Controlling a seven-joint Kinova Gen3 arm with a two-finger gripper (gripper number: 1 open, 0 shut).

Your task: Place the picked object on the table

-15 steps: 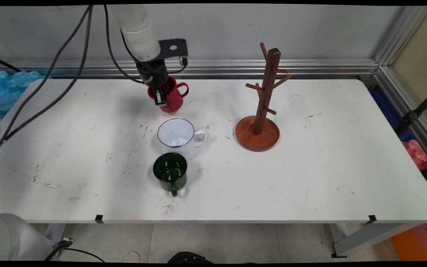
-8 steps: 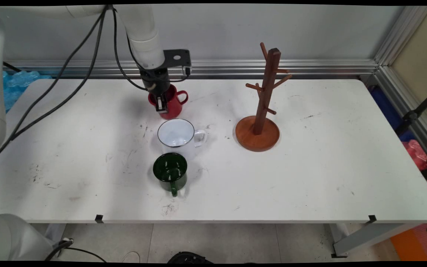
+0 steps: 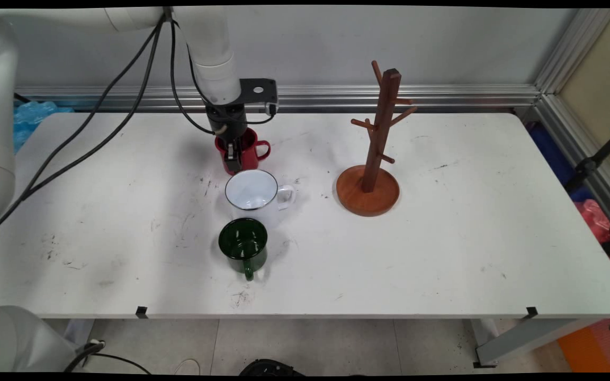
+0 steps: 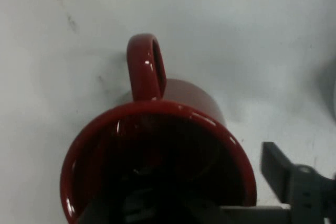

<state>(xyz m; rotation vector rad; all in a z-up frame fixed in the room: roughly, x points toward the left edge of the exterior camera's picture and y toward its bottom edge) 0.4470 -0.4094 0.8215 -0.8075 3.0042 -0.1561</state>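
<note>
My gripper (image 3: 233,154) is open at the red mug (image 3: 250,154). One finger is inside the mug and the other finger (image 4: 292,180) is outside its rim. The mug is upright, right behind the white mug (image 3: 252,191). Its handle (image 3: 263,150) points right. I cannot tell whether its base touches the table. In the hand view the red mug (image 4: 157,145) fills the lower half, with its handle (image 4: 145,66) at the top.
A dark green mug (image 3: 243,244) stands in front of the white mug, its handle toward the near edge. A brown wooden mug tree (image 3: 380,121) on a round base (image 3: 367,197) stands to the right, its pegs bare. Black cables hang at the left.
My gripper has carried the red mug down and slightly right, bringing it close behind the white mug. The other mugs and the tree have not moved.
</note>
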